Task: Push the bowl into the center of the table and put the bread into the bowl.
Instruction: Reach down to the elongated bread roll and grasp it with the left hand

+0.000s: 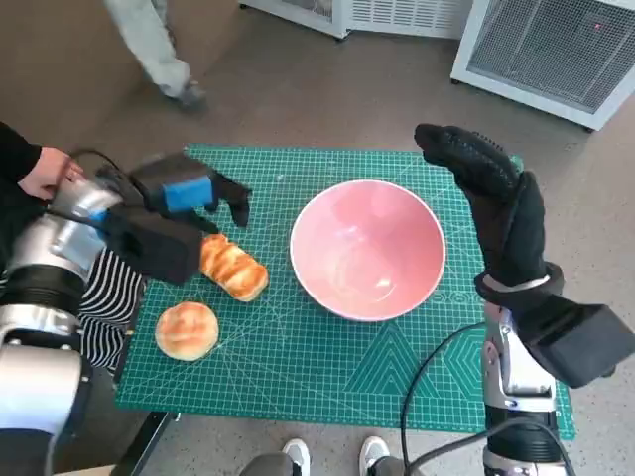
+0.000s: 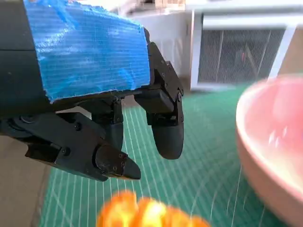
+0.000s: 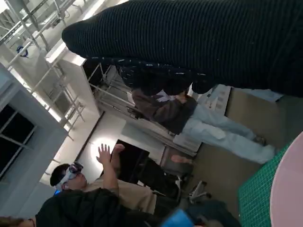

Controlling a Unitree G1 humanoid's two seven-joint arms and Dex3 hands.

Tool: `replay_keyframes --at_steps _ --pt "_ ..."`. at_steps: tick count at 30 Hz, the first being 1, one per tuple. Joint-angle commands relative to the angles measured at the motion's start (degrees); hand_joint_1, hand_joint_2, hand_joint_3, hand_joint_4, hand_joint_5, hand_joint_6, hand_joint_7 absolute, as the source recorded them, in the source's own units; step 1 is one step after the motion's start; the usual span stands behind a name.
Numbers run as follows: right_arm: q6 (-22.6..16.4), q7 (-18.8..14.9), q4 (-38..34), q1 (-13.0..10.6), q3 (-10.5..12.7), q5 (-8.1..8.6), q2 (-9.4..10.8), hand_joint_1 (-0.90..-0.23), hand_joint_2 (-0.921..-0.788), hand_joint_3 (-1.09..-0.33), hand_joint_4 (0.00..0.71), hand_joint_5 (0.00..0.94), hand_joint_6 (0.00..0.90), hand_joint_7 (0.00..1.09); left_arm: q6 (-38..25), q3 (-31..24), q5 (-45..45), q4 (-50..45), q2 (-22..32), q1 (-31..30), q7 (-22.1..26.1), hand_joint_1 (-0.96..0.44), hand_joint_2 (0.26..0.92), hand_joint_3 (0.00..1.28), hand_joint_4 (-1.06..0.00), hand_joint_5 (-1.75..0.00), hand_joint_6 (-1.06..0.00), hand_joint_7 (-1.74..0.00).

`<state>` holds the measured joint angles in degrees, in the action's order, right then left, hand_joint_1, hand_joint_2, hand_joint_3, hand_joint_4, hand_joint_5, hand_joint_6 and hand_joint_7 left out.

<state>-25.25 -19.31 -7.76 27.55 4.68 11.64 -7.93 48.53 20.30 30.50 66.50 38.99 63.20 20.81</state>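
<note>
The big pink bowl sits on the green cutting mat that covers the counter, and it looks to be close to the middle already, so I think the pushing part is about done. The right hand, in its black knitted glove, stands up high above the table, off to the bowl's right, flat like a wall. I think it is idle, held still. It does not touch the rim. Its fingers lie straight and hold nothing. The left hand, with blue tape on its back, hangs over the left part of the mat, just above the long bread roll. Its black fingers point down toward the roll with a gap between them, and nothing is in them. I think it is moving away from the bread. In the left wrist view the bread shows as an orange blur right under the fingers, with the bowl close by on one side. I count one bowl and two breads: the long roll and a round bun nearer the front left corner. Both breads are outside the bowl, to its left. A person's hand shows at the left edge.
</note>
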Motion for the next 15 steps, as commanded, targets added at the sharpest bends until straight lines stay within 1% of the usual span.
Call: replay_keyframes --at_steps 1,8,15 --pt "0.21 -0.48 -0.67 -1.85 0.50 1.12 -0.16 -0.742 -0.921 -0.687 0.149 0.001 0.000 0.54 0.57 -3.54 -4.78 -4.27 1.85 2.14 2.76 0.00 0.920 0.03 -0.67 -1.14 -0.73 -1.11" --pt "-0.22 -0.52 -0.96 -1.96 0.70 1.38 -0.14 -0.735 -0.921 -0.683 0.151 0.001 0.002 0.54 -1.09 -8.88 -13.18 -10.24 1.35 0.61 7.08 0.00 0.920 0.03 -0.67 -1.16 -0.73 -1.08" --pt "-0.60 -0.42 -1.22 -1.98 0.67 1.60 -0.04 -0.733 -0.921 -0.681 0.152 0.001 0.003 0.54 -3.85 -10.38 -16.25 -14.30 0.92 -1.56 9.69 0.00 0.920 0.03 -0.68 -1.14 -0.71 -1.10"
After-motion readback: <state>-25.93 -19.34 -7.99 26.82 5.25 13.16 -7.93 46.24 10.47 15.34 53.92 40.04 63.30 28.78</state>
